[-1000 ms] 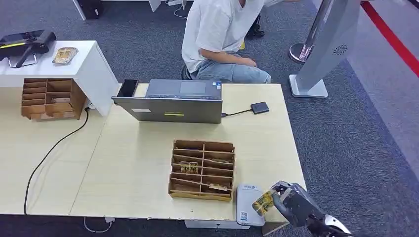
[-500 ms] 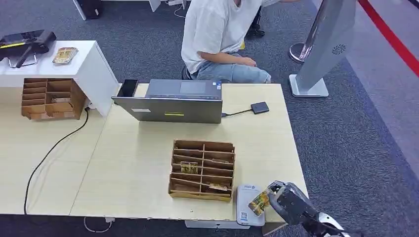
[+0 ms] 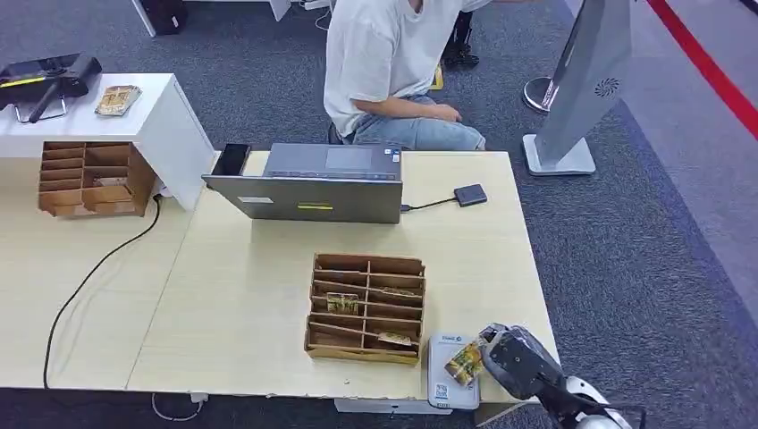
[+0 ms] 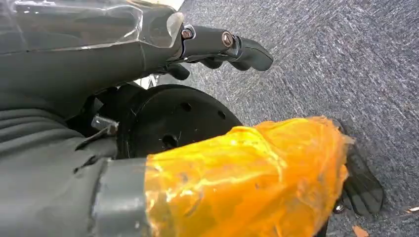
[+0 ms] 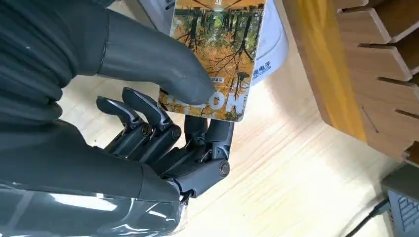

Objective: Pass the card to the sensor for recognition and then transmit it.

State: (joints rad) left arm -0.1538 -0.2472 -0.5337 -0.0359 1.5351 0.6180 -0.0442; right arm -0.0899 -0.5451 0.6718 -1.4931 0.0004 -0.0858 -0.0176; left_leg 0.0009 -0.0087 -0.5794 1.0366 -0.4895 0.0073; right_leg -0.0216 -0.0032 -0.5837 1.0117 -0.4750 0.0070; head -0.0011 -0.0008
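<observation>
The right hand [image 3: 517, 362] pinches a card printed with autumn trees [image 3: 464, 363] between thumb and fingers, above the white rectangular sensor [image 3: 444, 386]. The left hand [image 4: 217, 47] hangs over grey carpet [image 4: 346, 59], fingers slightly curled, holding nothing.

Little can be read. The card [image 5: 216, 54] carries pale capital letters along its edge, half covered by the thumb of the right hand [image 5: 163, 133]; only "HO" shows clearly. The white sensor [image 5: 269, 47] bears small Chinese characters just beyond the fingers [image 5: 148, 111], too small to read.
</observation>
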